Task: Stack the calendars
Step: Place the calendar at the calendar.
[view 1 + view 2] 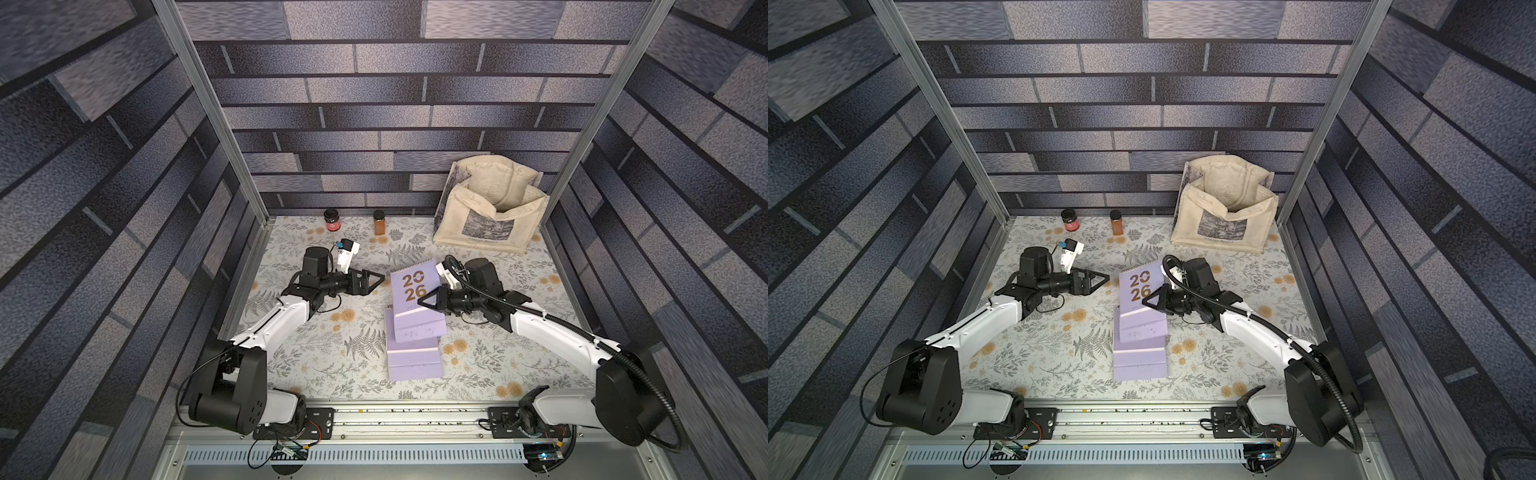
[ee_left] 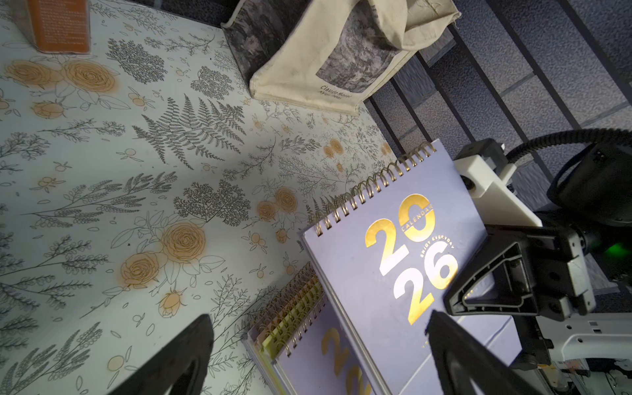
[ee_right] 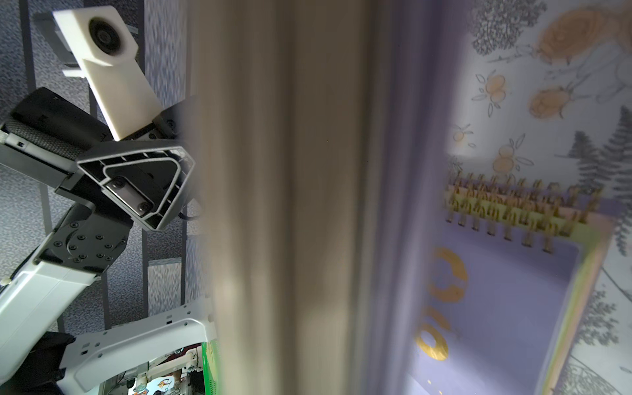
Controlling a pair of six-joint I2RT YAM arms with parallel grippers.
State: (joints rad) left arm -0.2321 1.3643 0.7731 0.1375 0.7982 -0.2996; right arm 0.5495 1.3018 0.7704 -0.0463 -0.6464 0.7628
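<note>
In a top view: left arm (image 1: 274, 320) reaches from lower left toward frame centre, wrist level. Left gripper (image 1: 379, 280) points right, jaws wide apart. Right arm (image 1: 548, 328) reaches from lower right, elbow bent. Right gripper (image 1: 423, 301) points left, clamped on calendar (image 1: 409, 291) edge.

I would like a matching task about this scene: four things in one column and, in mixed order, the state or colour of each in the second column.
Things:
1. left pincer
2. right pincer
3. tote bag
4. orange jar

States:
a. shut on the raised lavender calendar
b. open, holding nothing
c. upright, with a black lid
d. cream, mouth open

Pairs: 1-b; 2-a; 3-d; 4-c
</note>
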